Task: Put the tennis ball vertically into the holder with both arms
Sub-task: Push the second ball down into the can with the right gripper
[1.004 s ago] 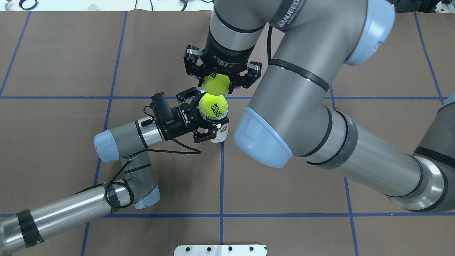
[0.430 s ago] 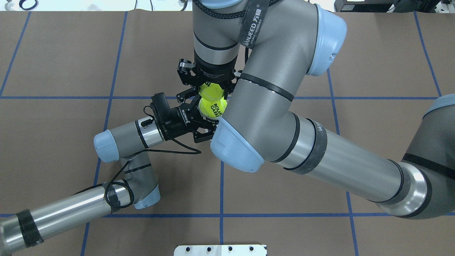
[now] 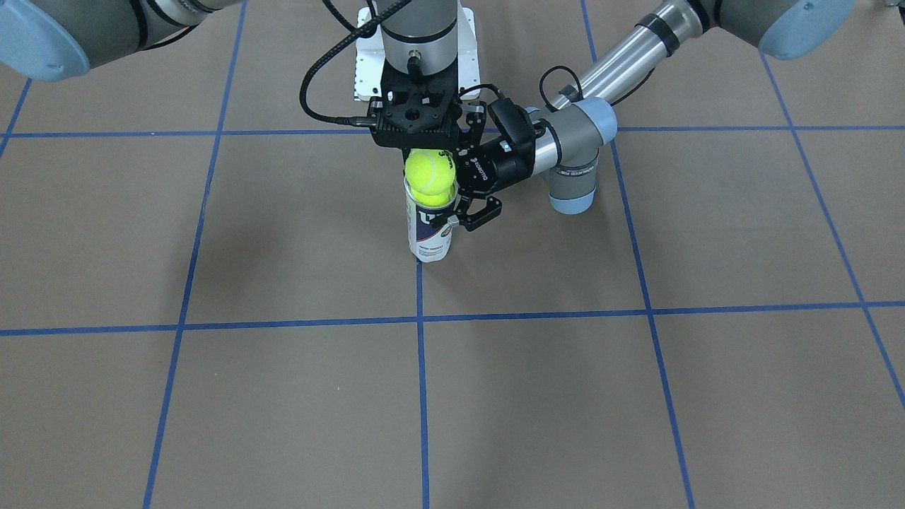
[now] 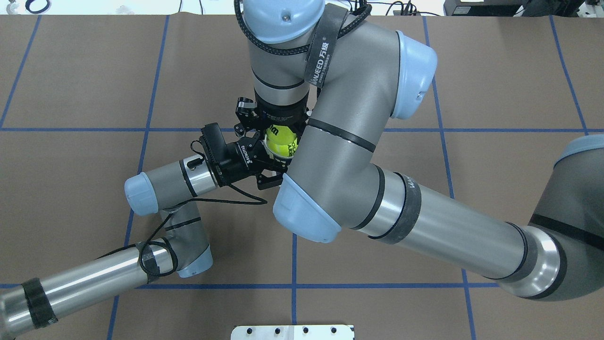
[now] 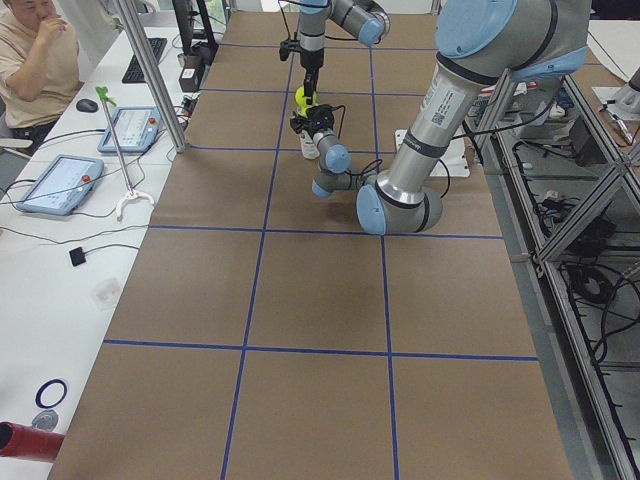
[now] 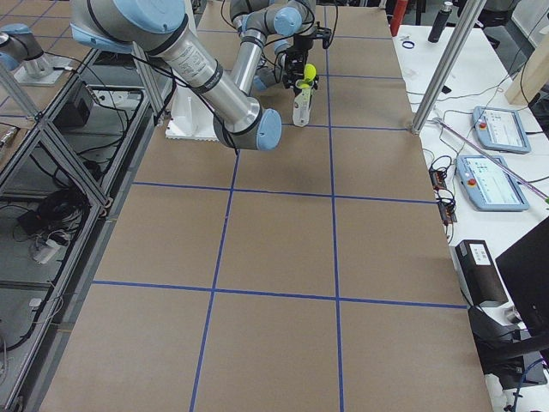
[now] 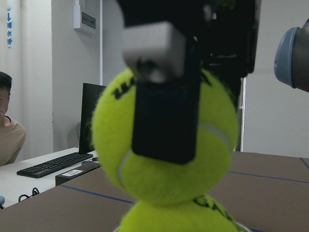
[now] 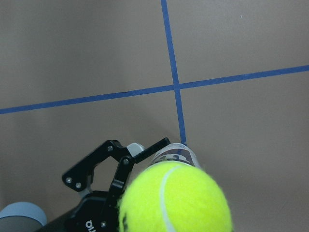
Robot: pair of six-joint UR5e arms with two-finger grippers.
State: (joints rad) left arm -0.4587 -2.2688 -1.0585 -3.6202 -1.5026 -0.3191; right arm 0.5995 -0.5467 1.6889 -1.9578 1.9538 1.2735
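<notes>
The holder (image 3: 429,230), a clear can with a white and navy label, stands upright on the brown table. My left gripper (image 3: 440,206) is open around it from the side, near its top. A yellow tennis ball (image 3: 435,197) sits in its mouth. My right gripper (image 3: 427,164) points straight down, shut on a second tennis ball (image 3: 424,170), directly above the first; the two look to touch. In the overhead view my right arm hides most of the can. The right wrist view shows the held ball (image 8: 174,198) over the can's rim (image 8: 175,155).
A white metal base plate (image 4: 292,332) sits at the table's near edge by the robot. Blue tape lines (image 3: 418,322) mark a grid on the brown cover. A side bench with tablets and an operator (image 5: 35,50) lies along the table's far side.
My right arm has lowered its ball to straight over the ball in the can's mouth. The left gripper and the can have not moved.
</notes>
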